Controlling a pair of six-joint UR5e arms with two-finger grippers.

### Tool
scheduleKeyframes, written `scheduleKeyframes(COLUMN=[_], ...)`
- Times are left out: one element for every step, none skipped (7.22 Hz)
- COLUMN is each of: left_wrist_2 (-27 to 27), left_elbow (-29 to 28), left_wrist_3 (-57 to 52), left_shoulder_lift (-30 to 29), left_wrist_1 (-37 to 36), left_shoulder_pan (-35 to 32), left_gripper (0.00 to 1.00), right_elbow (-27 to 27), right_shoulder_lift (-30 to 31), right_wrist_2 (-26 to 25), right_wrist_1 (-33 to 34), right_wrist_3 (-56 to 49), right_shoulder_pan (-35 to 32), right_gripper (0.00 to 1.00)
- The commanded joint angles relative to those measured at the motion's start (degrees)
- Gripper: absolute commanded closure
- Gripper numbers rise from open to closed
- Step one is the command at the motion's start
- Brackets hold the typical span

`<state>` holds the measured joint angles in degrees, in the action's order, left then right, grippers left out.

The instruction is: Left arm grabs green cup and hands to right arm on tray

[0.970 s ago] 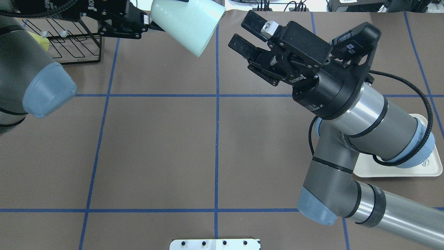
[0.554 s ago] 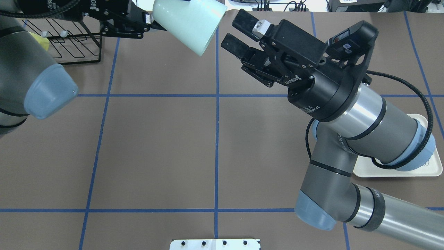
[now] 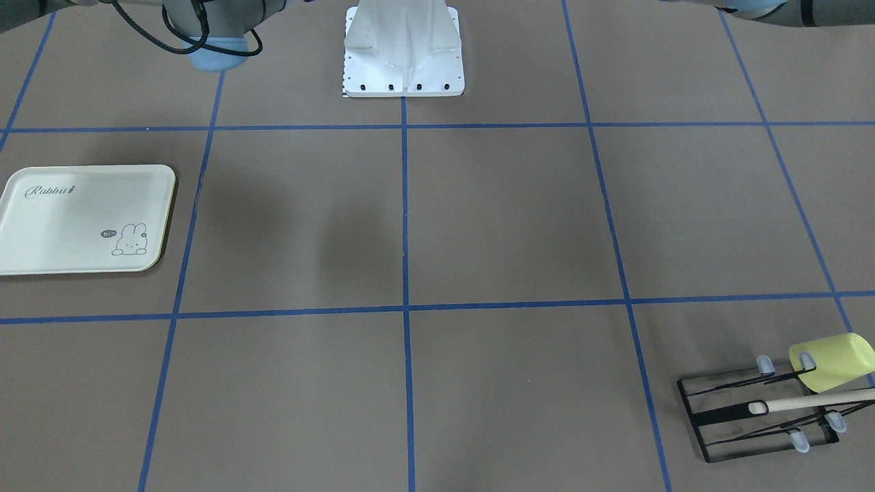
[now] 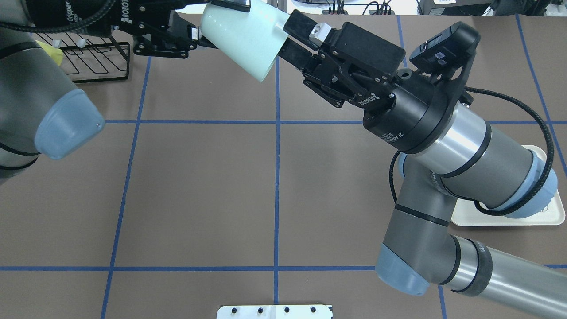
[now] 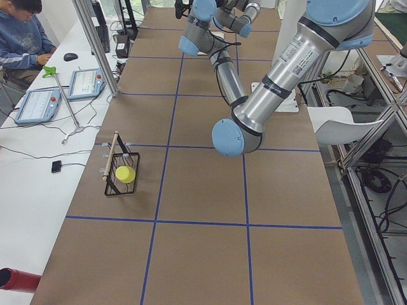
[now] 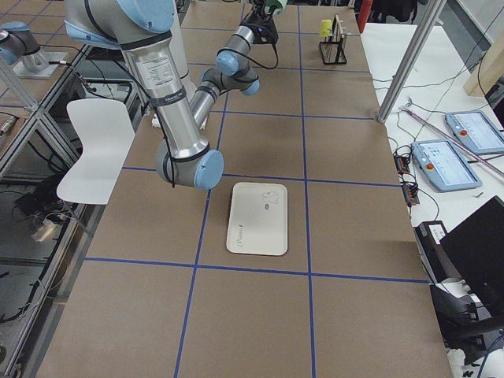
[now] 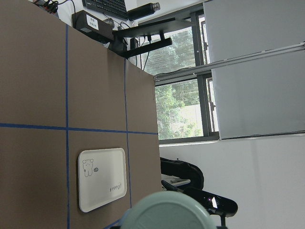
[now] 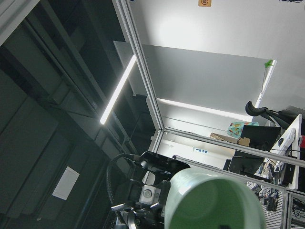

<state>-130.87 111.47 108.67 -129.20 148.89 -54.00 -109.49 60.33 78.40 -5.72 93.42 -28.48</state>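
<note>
1. While the left gripper pinches the green cup by its narrow end in the overhead view, its fingers closed on it from both sides, the cup hangs tilted high above the worktop. It is about midway between the left and right ends and shows against the far edge, with its mouth turned to the right gripper. That gripper's fingers are spread wide with their tips at the cup's rim; whether they touch it I cannot tell. The tray lies toward the right end, half hidden under the right arm. A wire rack stands by the far edge toward the left end
2. From the front-facing camera, the tray lies flat toward the robot's right end, roughly midway between the near and far edges. The rack holds a yellow-green cup on its side and a wooden stick
3. From the left end, the rack with the yellow-green cup stands close to the far edge; the grippers meet at the top border, too small to judge
4. From the right end, the green cup is a pale speck at the top, high over the worktop and well apart from the tray
5. On the left wrist camera, the cup's closed base fills the bottom edge, with the tray far below
6. On the right wrist camera, the cup's open mouth faces the lens
</note>
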Motion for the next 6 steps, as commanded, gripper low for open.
scheduleKeyframes(left_wrist_2=[0.0, 0.0, 0.0, 0.0, 0.0, 0.1], left_elbow=[0.1, 0.1, 0.1, 0.1, 0.1, 0.0], left_wrist_3=[0.0, 0.0, 0.0, -0.1, -0.1, -0.1], left_shoulder_lift=[-0.1, -0.1, -0.1, -0.2, -0.3, -0.3], left_wrist_1=[0.0, 0.0, 0.0, -0.1, -0.1, -0.2], left_shoulder_pan=[0.4, 0.6, 0.7, 0.7, 0.7, 0.7], left_gripper=[1.00, 1.00, 1.00, 1.00, 1.00, 1.00], right_elbow=[0.0, -0.1, -1.0, -2.4, -2.9, -2.8], right_shoulder_lift=[0.0, 0.0, 0.0, 0.0, 0.0, 0.0], right_wrist_2=[0.0, 0.2, 0.2, 0.3, 0.3, 0.4], right_wrist_1=[0.5, 1.8, 3.8, 6.3, 7.1, 7.2], right_wrist_3=[-0.2, -0.2, -0.2, -0.2, -0.2, -0.2], right_shoulder_pan=[0.0, 0.0, 0.0, 0.0, 0.0, 0.0], right_gripper=[0.41, 0.45, 0.46, 0.47, 0.48, 0.49])
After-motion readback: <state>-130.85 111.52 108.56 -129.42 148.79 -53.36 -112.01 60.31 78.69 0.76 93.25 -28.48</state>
